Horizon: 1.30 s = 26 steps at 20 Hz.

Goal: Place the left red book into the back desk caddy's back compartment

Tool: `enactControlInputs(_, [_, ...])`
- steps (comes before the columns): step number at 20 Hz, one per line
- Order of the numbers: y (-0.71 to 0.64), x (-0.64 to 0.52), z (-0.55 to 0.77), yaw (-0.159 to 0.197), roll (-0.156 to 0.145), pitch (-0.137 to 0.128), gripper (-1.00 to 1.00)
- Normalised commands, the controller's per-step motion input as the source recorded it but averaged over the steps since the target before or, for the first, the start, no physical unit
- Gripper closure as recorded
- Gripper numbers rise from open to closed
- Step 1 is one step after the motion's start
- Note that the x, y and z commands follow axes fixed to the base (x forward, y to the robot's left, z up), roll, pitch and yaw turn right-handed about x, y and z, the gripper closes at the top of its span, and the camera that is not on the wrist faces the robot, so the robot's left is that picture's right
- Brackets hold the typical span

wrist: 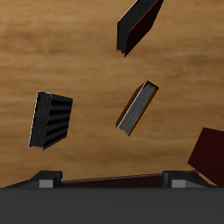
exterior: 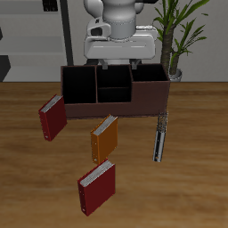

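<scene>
The left red book, bright red with white page edges, lies near the caddy's front-left corner; in the wrist view the red book shows mostly as a dark cover. The back desk caddy is a wide maroon-brown box at the table's back. Its divided middle section holds the small back compartment, which looks empty. My gripper hangs open just above and behind the caddy, far from the book. In the wrist view my gripper has its fingertips spread wide with nothing between them.
An orange book lies between the caddy and the other red book. The left red book lies to one side. A dark grey ribbed object lies on the other side. A potted plant stands behind the caddy.
</scene>
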Motion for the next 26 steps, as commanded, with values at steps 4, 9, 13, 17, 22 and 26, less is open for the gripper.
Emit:
enactControlInputs(4, [0.34, 0.02, 0.02, 0.036, 0.057, -0.035, -1.0])
enactControlInputs(9, [0.14, 0.02, -0.02, 0.038, 0.009, -0.008, -1.0])
enactControlInputs(13, [0.02, 0.02, 0.07, 0.017, -0.001, -0.017, -1.0])
enactControlInputs(17, [0.0, 0.02, 0.1, 0.011, -0.024, -0.033, -1.0])
enactControlInputs(22, [-0.07, 0.08, 0.07, -0.008, -0.038, -0.008, -1.0])
enactControlInputs(26, [0.03, -0.04, -0.06, 0.008, -0.018, 0.004, -1.0])
